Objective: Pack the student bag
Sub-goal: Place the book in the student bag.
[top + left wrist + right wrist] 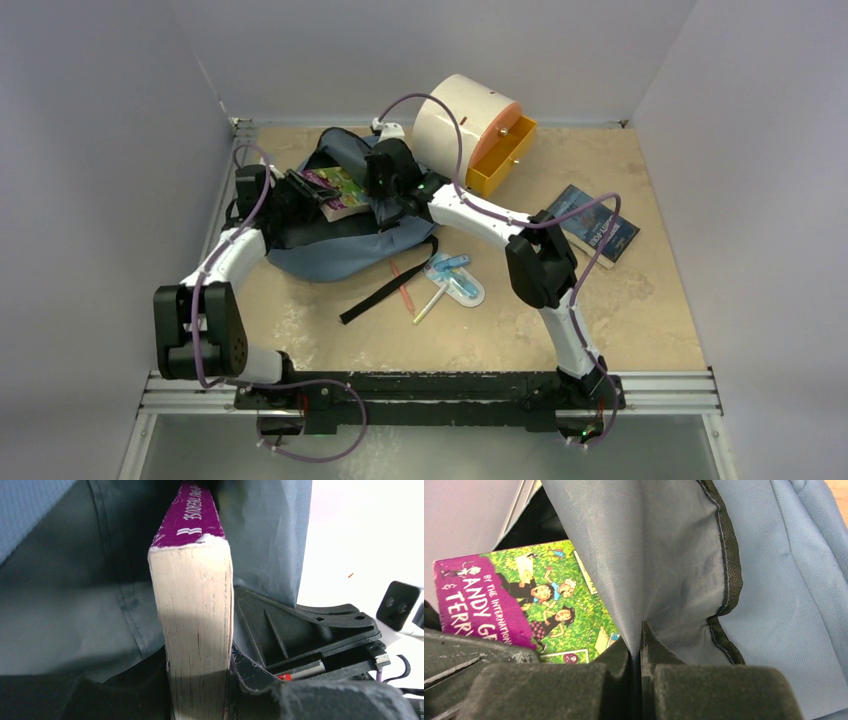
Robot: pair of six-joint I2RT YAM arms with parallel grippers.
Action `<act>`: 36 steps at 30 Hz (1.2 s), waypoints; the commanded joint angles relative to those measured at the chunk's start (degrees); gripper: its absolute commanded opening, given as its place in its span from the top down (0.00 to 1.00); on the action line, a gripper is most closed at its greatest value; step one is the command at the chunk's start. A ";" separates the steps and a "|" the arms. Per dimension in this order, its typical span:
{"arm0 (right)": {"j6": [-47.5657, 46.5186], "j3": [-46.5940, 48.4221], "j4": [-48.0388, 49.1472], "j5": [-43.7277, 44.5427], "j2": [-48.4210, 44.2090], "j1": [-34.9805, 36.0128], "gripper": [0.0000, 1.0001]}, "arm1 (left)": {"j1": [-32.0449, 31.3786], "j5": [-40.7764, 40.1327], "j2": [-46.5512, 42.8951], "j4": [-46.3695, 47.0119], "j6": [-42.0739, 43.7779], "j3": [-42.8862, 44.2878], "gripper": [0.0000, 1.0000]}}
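Feeding the book, clamped in my left fingers, into the student bag. My right fingers are pinching its rim; I judge it needs pushing deeper next.

The student bag lies on the counter at rear left. A book sits at its open mouth, clamped between the jaws of the left arm. The jaws of the right arm pinch the bag's edge just right of that book. Behind and to the right stands a cabinet, its drawer pulled out. In front of the bag lies a pack of pens beside a strap; a second book lies far right.
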 commanded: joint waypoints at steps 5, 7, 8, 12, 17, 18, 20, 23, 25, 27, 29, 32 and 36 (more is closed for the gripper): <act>5.11 2.18 5.56 1.28 -4.54 0.11 1.00 | -0.68 6.95 5.60 22.61 -5.45 1.03 1.00; 5.54 2.35 5.51 1.00 -4.43 0.13 1.00 | -1.30 7.45 7.96 24.80 -5.67 1.62 1.00; 5.62 2.47 5.48 0.83 -4.33 0.06 1.00 | -1.61 7.57 9.05 25.82 -5.92 1.91 1.00; 5.80 3.20 5.34 0.62 -3.82 0.10 1.00 | -3.40 8.08 13.68 29.54 -6.77 4.05 1.00; 5.85 3.40 5.21 0.68 -3.61 0.10 1.00 | -6.43 5.18 17.30 29.42 -5.26 6.85 1.00; 5.90 3.27 5.21 0.78 -3.66 0.10 1.00 | -6.63 4.34 17.81 29.07 -4.91 7.32 1.00; 5.95 3.01 5.21 0.79 -3.64 0.10 1.00 | -6.83 2.76 18.95 28.59 -4.17 8.03 1.00; 5.92 2.81 5.38 0.79 -3.53 0.10 1.00 | -6.84 2.04 21.12 28.06 -3.16 9.82 1.00; 5.92 2.68 5.47 0.79 -3.35 0.10 1.00 | -7.00 2.41 22.71 27.74 -2.23 11.11 1.00; 6.00 2.56 5.42 0.79 -3.28 0.10 1.00 | -7.30 2.48 23.81 27.03 -0.97 12.14 1.00; 5.92 2.41 5.23 0.75 -3.26 0.15 1.00 | -7.52 2.32 24.34 25.90 0.28 12.72 0.96; 5.93 2.41 4.95 0.54 -3.17 0.10 1.00 | -7.55 1.56 24.13 23.85 1.65 12.84 0.82; 5.64 2.51 4.96 0.85 -2.92 0.10 1.00 | -7.55 -1.33 22.11 17.97 4.05 13.66 0.58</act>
